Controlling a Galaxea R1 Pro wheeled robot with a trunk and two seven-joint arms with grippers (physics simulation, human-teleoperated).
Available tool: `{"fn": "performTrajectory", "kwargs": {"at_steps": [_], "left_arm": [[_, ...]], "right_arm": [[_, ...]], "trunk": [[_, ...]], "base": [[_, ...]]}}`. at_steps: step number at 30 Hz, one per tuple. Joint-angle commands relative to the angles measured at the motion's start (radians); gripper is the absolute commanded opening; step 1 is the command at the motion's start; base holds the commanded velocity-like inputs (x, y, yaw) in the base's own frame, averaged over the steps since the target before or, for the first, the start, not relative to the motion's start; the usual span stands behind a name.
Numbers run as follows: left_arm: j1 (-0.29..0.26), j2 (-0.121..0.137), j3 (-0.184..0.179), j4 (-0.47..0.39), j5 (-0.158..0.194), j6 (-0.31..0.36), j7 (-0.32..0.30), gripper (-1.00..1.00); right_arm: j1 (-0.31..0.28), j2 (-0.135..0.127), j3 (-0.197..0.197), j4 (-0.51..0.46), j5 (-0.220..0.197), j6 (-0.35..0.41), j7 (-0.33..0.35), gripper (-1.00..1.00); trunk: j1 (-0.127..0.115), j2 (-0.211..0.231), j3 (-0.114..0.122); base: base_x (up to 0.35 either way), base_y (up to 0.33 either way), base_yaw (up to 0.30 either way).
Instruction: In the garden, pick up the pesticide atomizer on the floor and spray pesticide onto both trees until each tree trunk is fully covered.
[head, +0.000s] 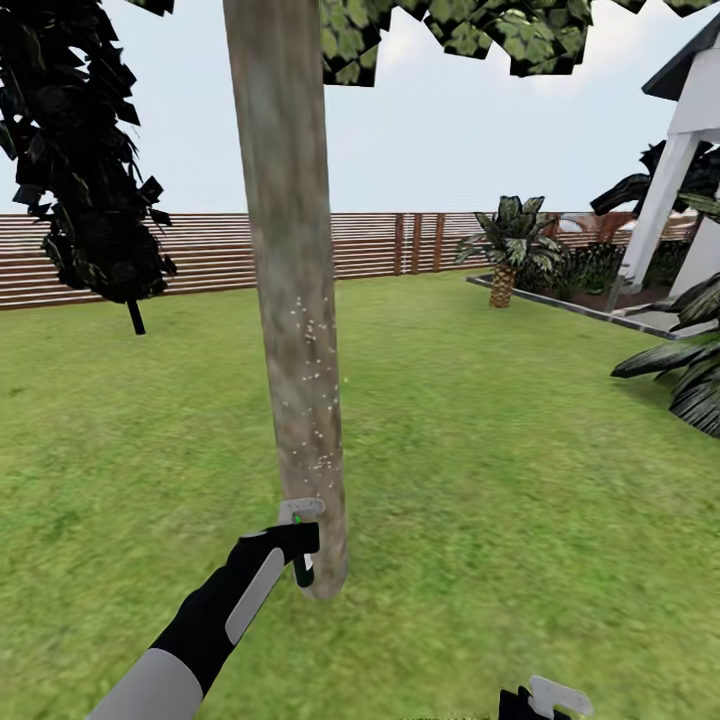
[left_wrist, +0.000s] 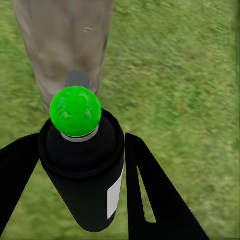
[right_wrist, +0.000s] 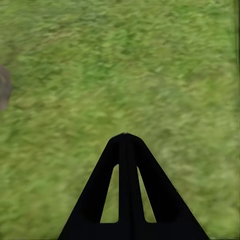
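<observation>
My left gripper (head: 296, 548) pinches the pesticide atomizer (head: 301, 540), a small sprayer with a bright green round top and a black body, low and near, right against the thick grey-brown trunk (head: 290, 300) of the tall tree standing on the green grass lawn (head: 500, 450). From my head I see fine white specks of pesticide (head: 315, 400) scattered over the bark on the trunk's lower half, above the sprayer. My left wrist camera shows the atomizer (left_wrist: 82, 170) as a black cylinder with a white label and a bright green round knob, clamped between my two black fingers (left_wrist: 150, 195), with the trunk (left_wrist: 62, 45) just beyond it. My right gripper (head: 545, 700) sits near, at the lower edge, to the right of the tree; its wrist camera shows the black fingers (right_wrist: 125, 165) pressed together at the tips over plain grass (right_wrist: 150, 65). Far off runs a brown slatted wooden fence (head: 200, 250), with a near-black conifer (head: 90, 160) to the left and a short palm (head: 510, 245) to the right.
</observation>
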Motion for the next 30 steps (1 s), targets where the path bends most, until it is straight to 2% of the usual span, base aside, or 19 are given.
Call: {"fn": "performTrajectory", "kwargs": {"at_steps": [1, 8, 15, 26, 30], "left_arm": [[-0.001, 0.001, -0.002, -0.002, 0.010, 0.002, 0.010, -1.00], [-0.001, 0.001, -0.002, -0.002, 0.011, 0.002, 0.010, -1.00], [0.001, 0.001, -0.002, -0.002, 0.012, 0.002, 0.010, -1.00], [0.001, 0.001, -0.002, -0.002, 0.012, 0.002, 0.010, -1.00], [0.001, 0.001, -0.002, -0.002, 0.012, 0.002, 0.010, -1.00]], "right_arm": [[-0.001, 0.001, -0.001, 0.000, -0.011, -0.005, 0.000, -1.00], [-0.001, 0.001, -0.001, 0.000, -0.011, -0.005, 0.000, -1.00], [-0.001, 0.001, -0.001, 0.000, -0.011, -0.005, 0.000, -1.00], [-0.001, 0.000, -0.002, 0.000, -0.012, -0.005, 0.000, -1.00], [-0.001, 0.001, -0.001, 0.000, -0.011, -0.005, 0.000, -1.00]], "trunk": [[0.001, -0.002, -0.002], [0.001, -0.002, -0.002], [0.001, -0.002, -0.002], [0.001, -0.002, -0.002], [0.001, -0.002, -0.002]], "base": [[0.000, 0.334, -0.247], [-0.077, 0.334, -0.242], [-0.116, 0.333, -0.084], [-0.104, 0.332, -0.223], [0.030, 0.334, -0.063]]}}
